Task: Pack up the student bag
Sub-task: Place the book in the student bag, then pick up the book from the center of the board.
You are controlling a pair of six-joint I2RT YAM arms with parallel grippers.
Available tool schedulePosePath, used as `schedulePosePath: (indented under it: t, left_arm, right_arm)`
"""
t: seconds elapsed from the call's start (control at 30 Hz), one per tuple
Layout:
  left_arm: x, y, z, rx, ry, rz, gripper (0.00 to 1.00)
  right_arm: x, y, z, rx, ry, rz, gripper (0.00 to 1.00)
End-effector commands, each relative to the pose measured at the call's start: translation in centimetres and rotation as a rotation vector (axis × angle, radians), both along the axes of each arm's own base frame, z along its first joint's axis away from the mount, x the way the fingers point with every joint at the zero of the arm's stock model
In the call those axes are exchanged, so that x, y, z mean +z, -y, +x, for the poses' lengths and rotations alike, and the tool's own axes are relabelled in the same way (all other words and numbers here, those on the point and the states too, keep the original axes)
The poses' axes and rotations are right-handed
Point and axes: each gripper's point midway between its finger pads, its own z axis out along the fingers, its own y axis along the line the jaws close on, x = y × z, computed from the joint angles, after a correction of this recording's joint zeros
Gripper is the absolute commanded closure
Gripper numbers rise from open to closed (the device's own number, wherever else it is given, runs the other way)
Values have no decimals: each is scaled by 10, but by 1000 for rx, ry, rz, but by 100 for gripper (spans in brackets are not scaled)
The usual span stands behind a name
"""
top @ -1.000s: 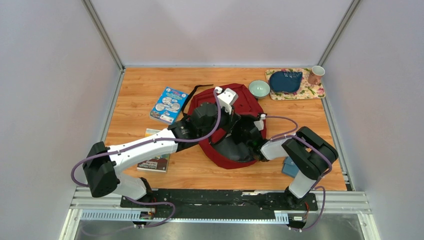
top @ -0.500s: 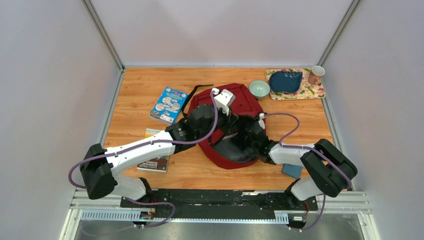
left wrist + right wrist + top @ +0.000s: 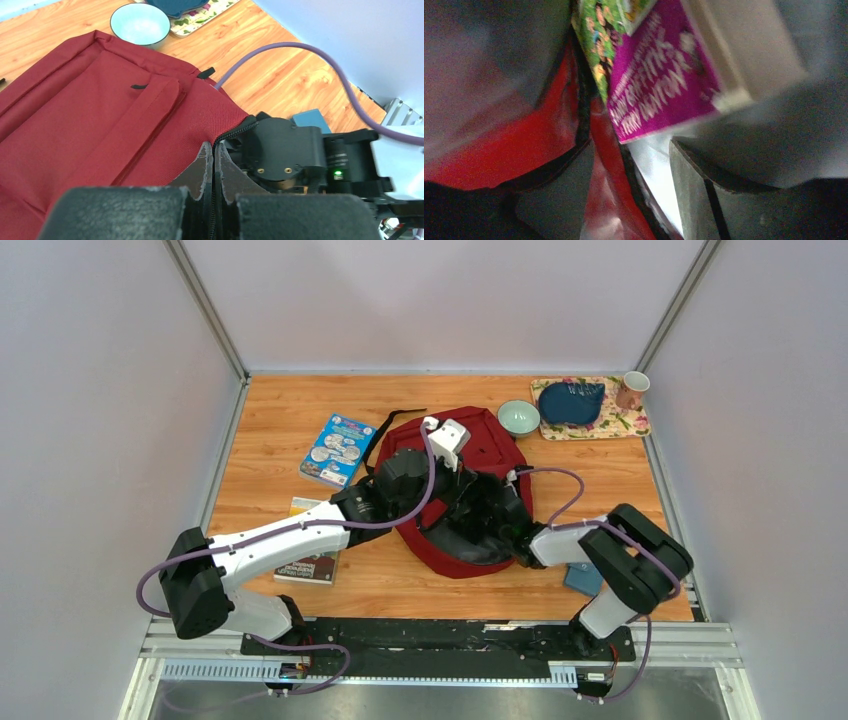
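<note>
Blue wallet (image 3: 582, 578): lower right of the overhead view, flat on the surface (image 3: 280, 410), just beside the right arm's elbow.
Dark-covered book (image 3: 310, 568): lower left, partly under the left arm.
Student bag (image 3: 490, 445): centre of the overhead view — dark red, lying flat, with its open mouth turned toward the near edge.
Left hand (image 3: 213, 155): fingers pressed together on the bag's zipper edge, pinching the red fabric at the mouth.
Right hand (image 3: 631, 150): inside the bag's mouth with its fingers apart. Red fabric and a zipper line run between them, and no grip on anything can be made out.
Magenta book (image 3: 659, 85): upper middle of the right wrist view, inside the bag just beyond the fingers — blurred.
Blue book (image 3: 337, 448): left of the bag, apart from it.
Bowl (image 3: 518, 417): pale green, just beside the bag's far right corner.
Floral mat (image 3: 630, 423): far right corner, carrying a blue plate (image 3: 570, 402), with a mug (image 3: 632, 390) at its far end.
</note>
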Motion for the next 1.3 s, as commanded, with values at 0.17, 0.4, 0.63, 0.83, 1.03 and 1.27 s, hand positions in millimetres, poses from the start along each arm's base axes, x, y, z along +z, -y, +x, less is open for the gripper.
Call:
schedulePosePath:
  t: [0.17,0.4,0.63,0.83,1.03,1.27]
  left_arm:
    - [21,0,-10,-30,3,-65,100]
    - [15,-5,-8,-3,-4,-56,100]
    - [12,-10,-3,24,-6,-48,100]
    - [14,-19,5,73,-7,-65,100]
    - [8,-23,8,97,-23,-75,100]
    - [-12,-10,-12,-17,-111,-78,96]
  right_arm:
    - [41,-40,47,-29,177,233,49]
    - [51,-20,27,4,250,144,29]
    - [48,14,-21,134,263,-58,20]
    - [77,45,-41,251,368,-295,14]
    - [83,78,-73,321,399,-407,14]
    - [139,150,-76,-39,539,-413,15]
